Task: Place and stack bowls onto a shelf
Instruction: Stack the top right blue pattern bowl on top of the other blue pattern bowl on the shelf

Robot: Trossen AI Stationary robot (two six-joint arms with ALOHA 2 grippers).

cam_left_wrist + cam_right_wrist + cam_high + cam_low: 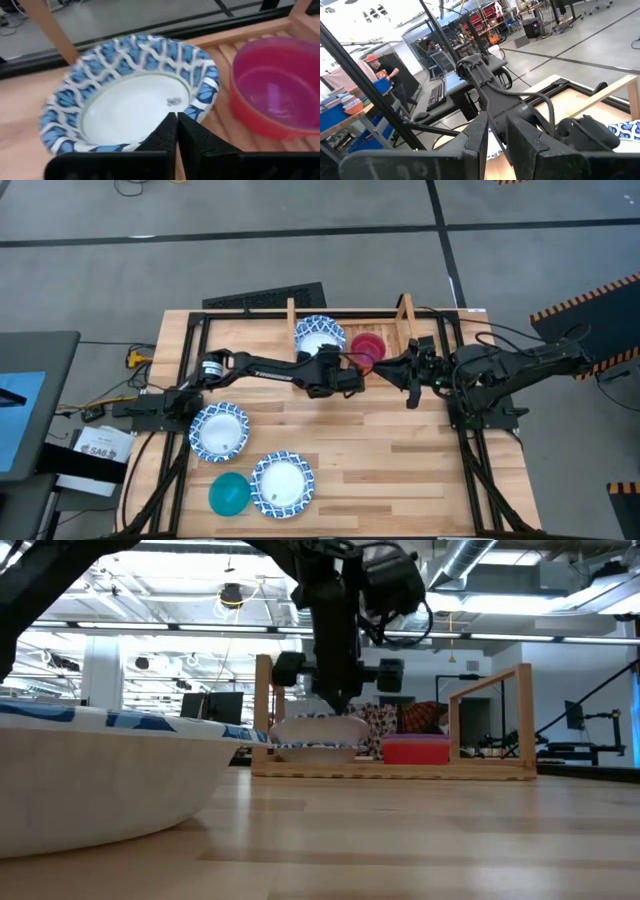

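Observation:
A white bowl with a blue patterned rim [318, 335] [130, 102] [320, 730] is held over another bowl on the slatted base of the wooden shelf [405, 315] [490, 720]. Beside it on the slats stands a plain red-pink bowl [367, 347] [280, 95]. My left gripper [338, 362] [176, 125] [338, 700] is shut on the patterned bowl's near rim, on the side toward the red-pink bowl. My right gripper [388, 368] [497, 132] hovers just near of the shelf, by the red-pink bowl. It is open by a narrow gap and holds nothing. My left gripper's shut fingertips [170, 122] come from the near side, slanting down, at the patterned bowl's near rim [197, 112]. The bowl is held tilted above the shelf's slats, over another bowl.
Two more blue-rimmed white bowls [220, 430] [282, 483] and a teal bowl [229, 493] lie on the table's near left part. One of them fills the low view's left foreground [100, 780]. A black metal frame [440, 330] runs along the table edges. Bare wood lies near right.

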